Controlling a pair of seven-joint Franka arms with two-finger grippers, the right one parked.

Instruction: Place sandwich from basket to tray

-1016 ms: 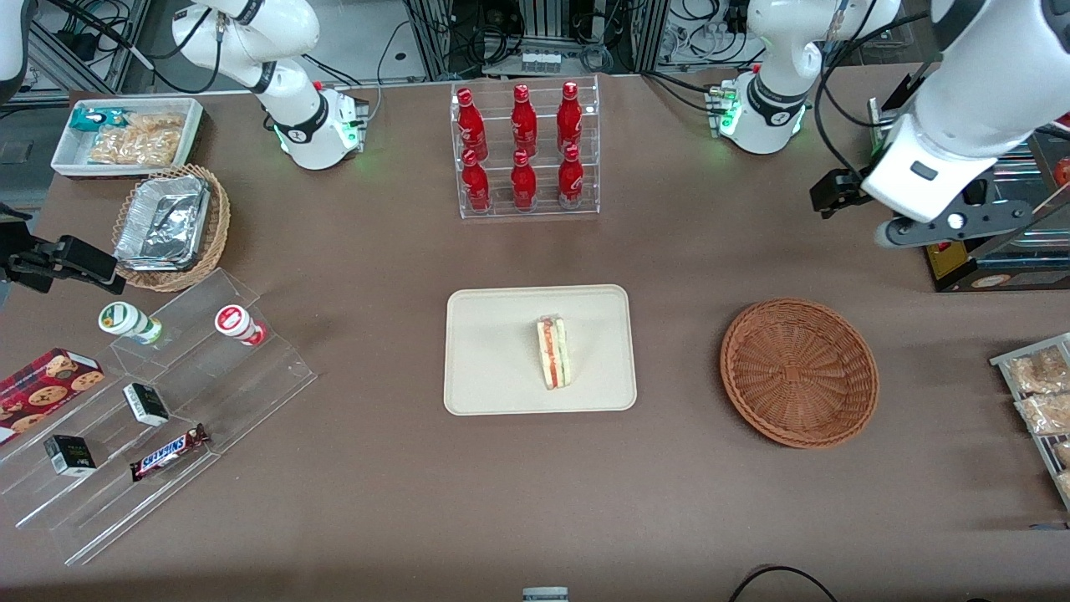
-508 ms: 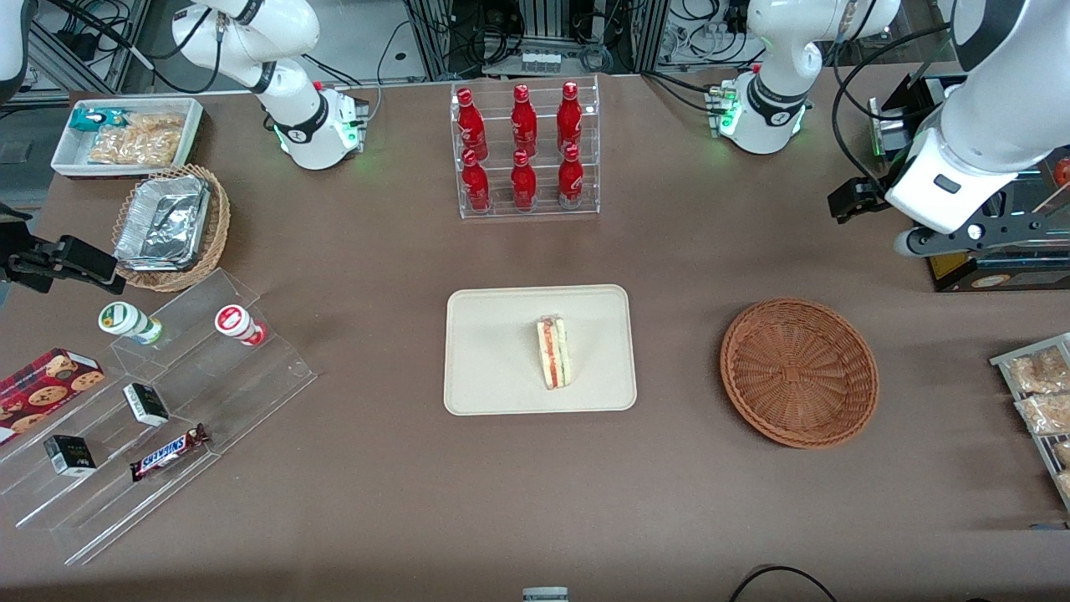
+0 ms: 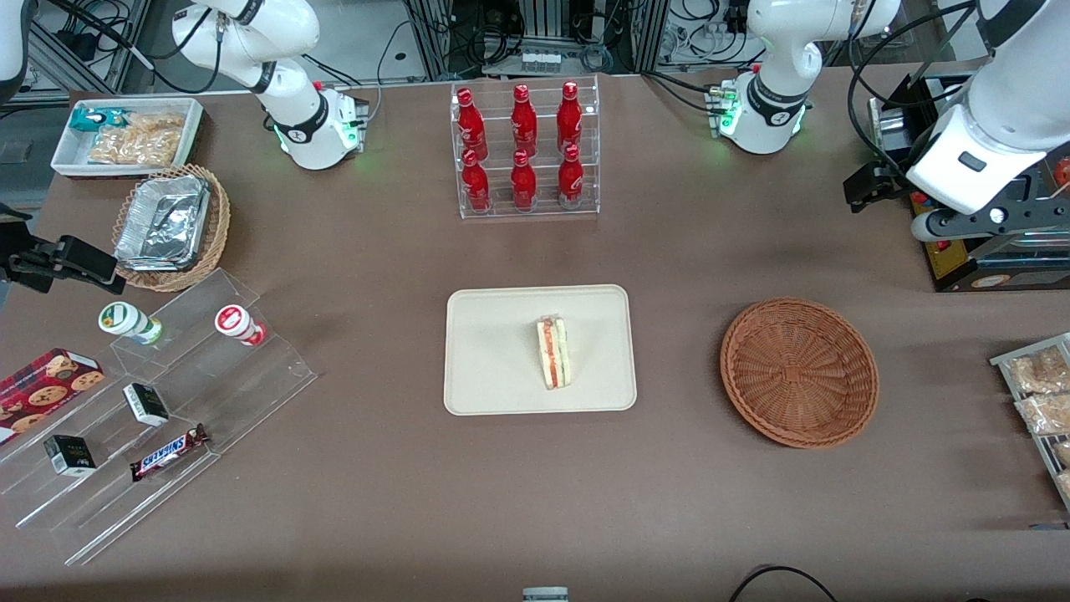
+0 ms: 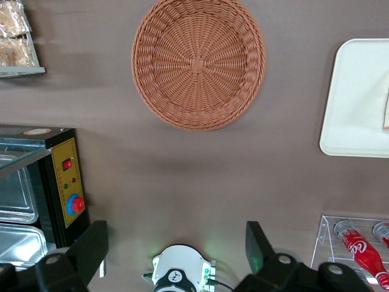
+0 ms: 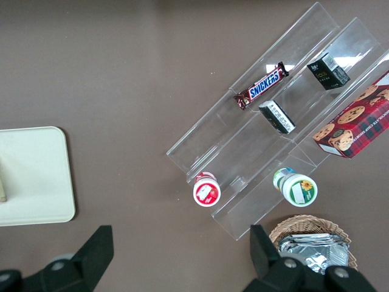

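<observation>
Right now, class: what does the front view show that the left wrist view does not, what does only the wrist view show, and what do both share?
Only the front view shows the whole sandwich lying on the tray, the full bottle rack and the snack shelves.

Of the two, only the left wrist view clearly shows the gripper, open and empty, high above the table.

Both show the empty basket, the tray and the black control box with its red button.
</observation>
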